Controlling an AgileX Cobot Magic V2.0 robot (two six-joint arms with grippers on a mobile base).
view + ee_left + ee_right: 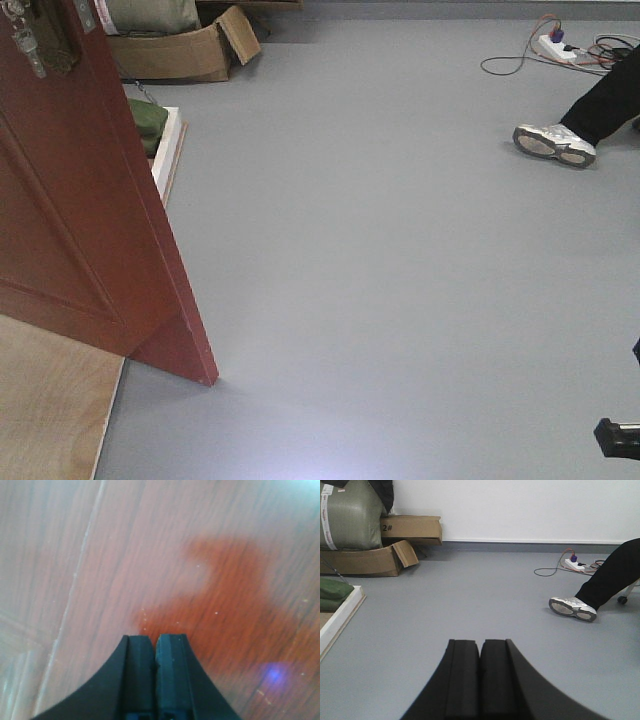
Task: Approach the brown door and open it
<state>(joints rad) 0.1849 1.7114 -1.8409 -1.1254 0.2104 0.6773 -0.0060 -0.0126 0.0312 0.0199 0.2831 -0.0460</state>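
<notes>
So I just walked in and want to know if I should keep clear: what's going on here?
A two-armed mobile robot is up against the brown door, which stands at an angle with its lower corner out over the grey floor. The left gripper is shut and empty, pointed close at the door's wood face; whether it touches cannot be told. The right gripper is shut too, facing open floor. A person's shoe rests off to the right.

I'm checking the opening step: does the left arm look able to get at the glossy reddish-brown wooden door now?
Probably yes: the shut left hand faces the reddish-brown wooden door close up, nothing between them.
</notes>
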